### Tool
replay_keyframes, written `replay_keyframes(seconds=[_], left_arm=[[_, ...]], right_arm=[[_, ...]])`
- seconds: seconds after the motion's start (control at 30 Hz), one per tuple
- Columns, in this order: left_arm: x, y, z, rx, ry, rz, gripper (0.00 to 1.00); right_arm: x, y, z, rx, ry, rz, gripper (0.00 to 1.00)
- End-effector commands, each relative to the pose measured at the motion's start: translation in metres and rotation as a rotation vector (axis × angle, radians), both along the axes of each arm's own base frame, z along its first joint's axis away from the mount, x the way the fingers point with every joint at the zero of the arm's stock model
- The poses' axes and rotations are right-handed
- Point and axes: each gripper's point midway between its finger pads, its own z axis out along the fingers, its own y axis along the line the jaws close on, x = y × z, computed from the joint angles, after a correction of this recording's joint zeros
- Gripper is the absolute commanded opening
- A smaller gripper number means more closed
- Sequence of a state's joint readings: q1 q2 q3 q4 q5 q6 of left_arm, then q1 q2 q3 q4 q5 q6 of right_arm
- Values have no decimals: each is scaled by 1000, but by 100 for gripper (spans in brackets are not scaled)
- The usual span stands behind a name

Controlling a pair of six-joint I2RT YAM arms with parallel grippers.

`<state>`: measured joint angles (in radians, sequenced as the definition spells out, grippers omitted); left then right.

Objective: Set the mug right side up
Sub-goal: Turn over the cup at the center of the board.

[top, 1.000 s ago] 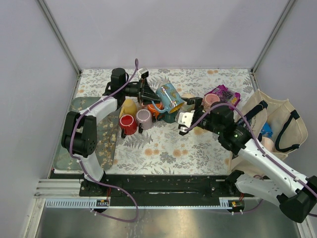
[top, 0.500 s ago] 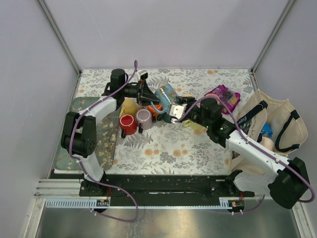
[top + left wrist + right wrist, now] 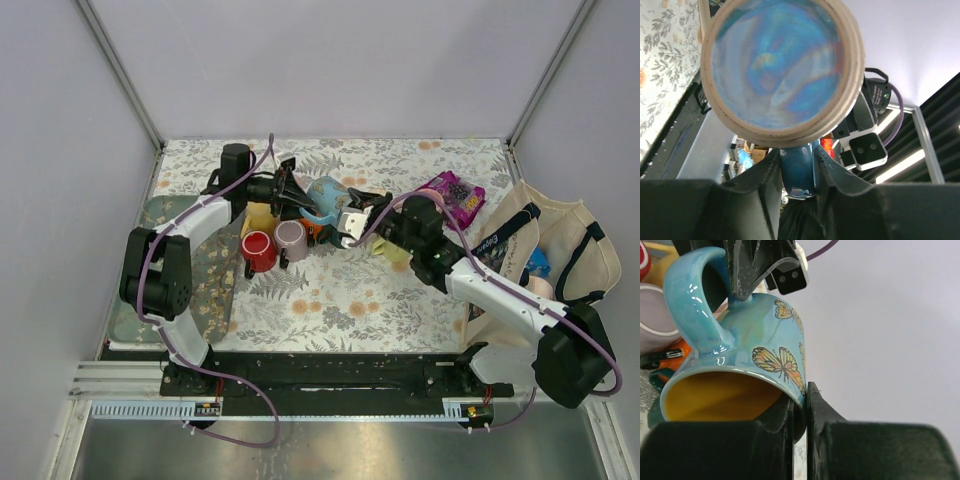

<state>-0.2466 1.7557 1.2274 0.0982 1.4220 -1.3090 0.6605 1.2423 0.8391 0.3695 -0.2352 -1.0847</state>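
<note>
The mug [image 3: 325, 197] is light blue with orange butterflies and a yellow inside, and it hangs tilted above the table's middle between both arms. My left gripper [image 3: 298, 195] comes in from the left, shut on the mug's handle; in the left wrist view the handle [image 3: 797, 172] fills the gap between the fingers below the mug's round base [image 3: 780, 70]. My right gripper [image 3: 348, 215] reaches in from the right and is shut on the mug's rim. The right wrist view has one finger inside the mug [image 3: 765, 335] and one outside, at the right gripper [image 3: 801, 400].
Under the held mug stand a red mug [image 3: 258, 250], a lilac mug [image 3: 291, 238], a yellow mug [image 3: 260, 215] and an orange one [image 3: 312, 228]. A purple packet [image 3: 452, 195] lies at the back right, a tote bag [image 3: 545, 250] at the right edge, a tray [image 3: 140, 300] at the left.
My right gripper swung left to the mug and closed on its rim. The mug sank and tilted a little in the left gripper, whose jaws eased slightly round the handle.
</note>
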Motion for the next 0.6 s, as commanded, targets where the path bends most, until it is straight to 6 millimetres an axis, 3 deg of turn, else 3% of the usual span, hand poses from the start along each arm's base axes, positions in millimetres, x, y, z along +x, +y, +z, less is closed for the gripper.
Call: replay_keyframes(seconds=[0.0, 0.17, 0.3, 0.4, 0.5, 0.57], left_arm=[[-11, 2, 31, -68, -315, -17, 42], [4, 17, 32, -28, -387, 84, 65], [10, 36, 16, 159, -481, 164, 71], [19, 56, 10, 379, -741, 213, 75], [37, 84, 6, 585, -957, 300, 78], [42, 97, 10, 629, -1081, 368, 78]], right_arm=[[-10, 11, 23, 96, 34, 53, 0], [-34, -5, 3, 28, 161, 56, 0], [-64, -16, -23, -62, 342, 88, 0], [-87, -25, -49, -180, 527, 111, 0], [-96, -31, -69, -256, 675, 99, 0], [-101, -30, -74, -275, 745, 98, 0]])
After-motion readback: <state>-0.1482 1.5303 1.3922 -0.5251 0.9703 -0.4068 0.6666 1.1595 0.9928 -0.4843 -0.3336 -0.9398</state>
